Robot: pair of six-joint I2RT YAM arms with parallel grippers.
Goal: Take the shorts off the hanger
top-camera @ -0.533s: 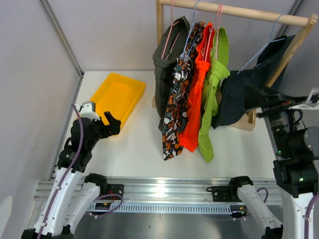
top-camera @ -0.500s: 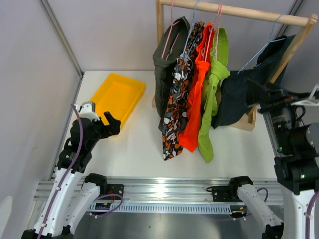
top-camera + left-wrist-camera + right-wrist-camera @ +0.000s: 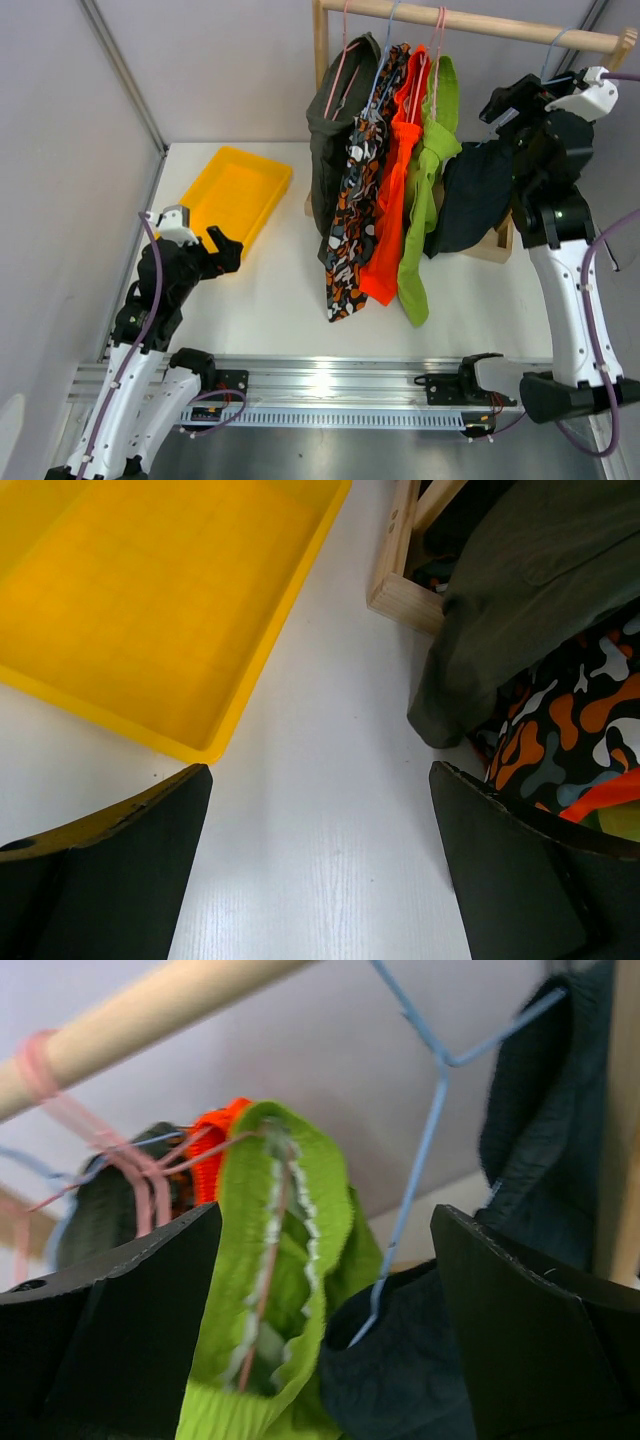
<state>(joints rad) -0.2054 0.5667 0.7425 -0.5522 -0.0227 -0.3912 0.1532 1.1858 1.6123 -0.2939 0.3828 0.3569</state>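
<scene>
five shorts hang on the wooden rail (image 3: 480,22) at top centre: dark olive shorts (image 3: 330,140), camouflage shorts (image 3: 352,220), orange shorts (image 3: 392,220), lime green shorts (image 3: 420,200), and dark navy shorts (image 3: 470,195) on a blue wire hanger (image 3: 420,1160); the right gripper (image 3: 503,102) is at upper right beside that hanger, fingers apart, holding nothing; the left gripper (image 3: 320,860) hovers at lower left by the yellow tray (image 3: 235,190), fingers apart

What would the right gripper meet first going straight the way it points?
Likely the blue hanger holding the navy shorts, framed by the open right gripper; lime green shorts hang beside it. Depth unclear.
</scene>
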